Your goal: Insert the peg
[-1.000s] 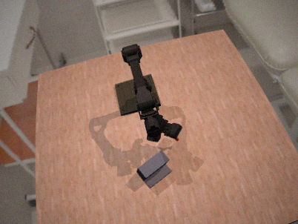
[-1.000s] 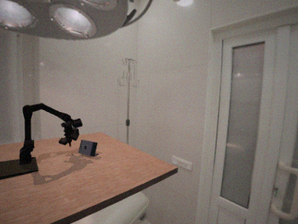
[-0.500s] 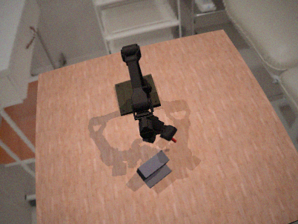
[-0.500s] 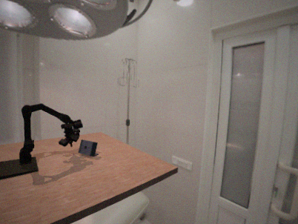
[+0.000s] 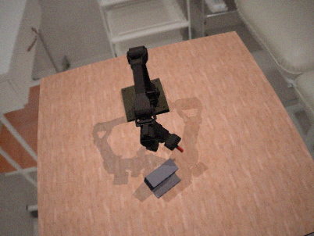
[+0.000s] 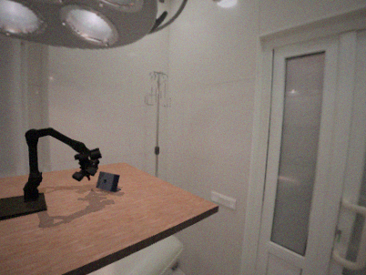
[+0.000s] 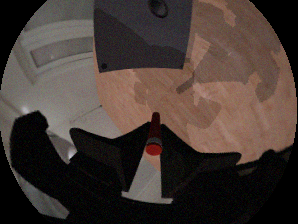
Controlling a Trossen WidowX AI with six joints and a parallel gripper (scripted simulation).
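Note:
The red peg [image 5: 180, 148] [image 7: 154, 149] looks round, with a dark grey band near its near end in the wrist view. My gripper [image 5: 176, 145] [image 7: 155, 125] is shut on the peg and holds it tilted above the table. The far end of the peg sticks out past the fingers towards the panel side. The blue-grey sloped panel [image 5: 162, 173] [image 6: 113, 183] [image 7: 142, 42] stands apart from the peg. Its dark round hole [image 6: 105, 180] [image 7: 159, 8] shows near the top edge of the wrist view. The hole is hidden in the top view.
The wooden table [image 5: 250, 156] [image 6: 150, 200] carries the arm's dark base plate [image 5: 128, 105] [image 6: 23, 207] behind the panel. Arm shadows fall around the panel. A small dark spot [image 7: 104, 66] marks one corner of the panel's face in the wrist view.

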